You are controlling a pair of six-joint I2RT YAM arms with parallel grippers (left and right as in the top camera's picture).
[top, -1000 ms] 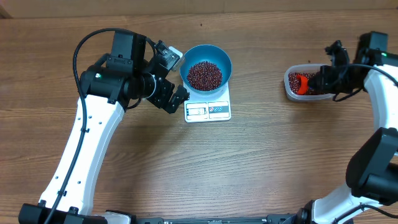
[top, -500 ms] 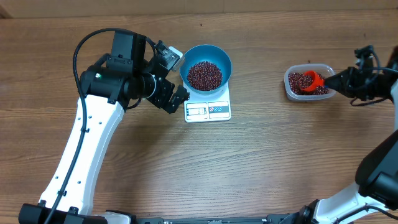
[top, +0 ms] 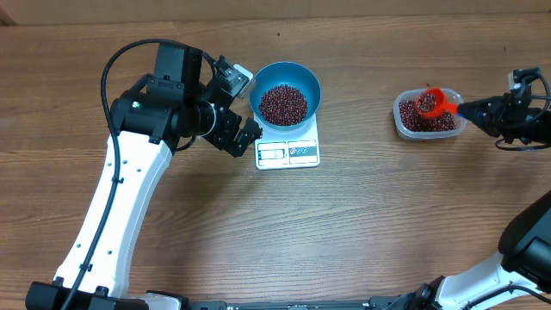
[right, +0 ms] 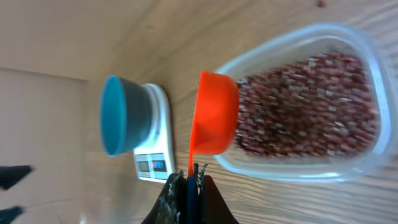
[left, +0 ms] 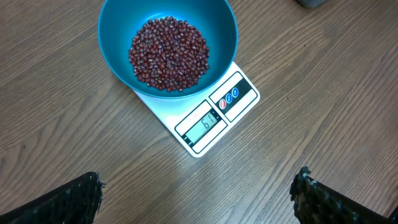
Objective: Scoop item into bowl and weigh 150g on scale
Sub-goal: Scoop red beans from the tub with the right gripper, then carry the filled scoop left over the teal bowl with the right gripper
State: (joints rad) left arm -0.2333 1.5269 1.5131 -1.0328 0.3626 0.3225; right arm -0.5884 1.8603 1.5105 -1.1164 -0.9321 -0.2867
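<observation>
The beans (top: 283, 104) lie in two places. One maroon heap fills the bottom of the blue bowl (top: 258, 89). The rest sit in a clear tub (top: 398, 119) well off to the right.

The bowl stands on the white scale (top: 288, 153), covering its rear part. The display and label panel stick out in front. In the left wrist view the heap (left: 168, 53) is spread over the bowl's floor, with the blue wall (left: 115, 31) bare above it. The scale's display (left: 202, 122) is lit, but its digits are too small to read with certainty.

An orange scoop (top: 430, 103) hangs over the tub, with some beans in its cup. The right gripper (top: 482, 110) holds it by the handle, jaws pressed together on the thin end. In the right wrist view the cup (right: 214, 112) shows from outside, just in front of the tub's beans (right: 298, 106). The handle runs down into the fingertips (right: 188, 190). The bowl (right: 124, 115) and scale (right: 155, 162) stand far behind.

The left gripper (top: 241, 110) hovers just left of the bowl and scale, touching neither. Its jaws are spread wide and hold nothing. Its own camera shows one dark fingertip (left: 81, 196) at each lower corner, with bare wooden table (left: 311, 93) between them.
</observation>
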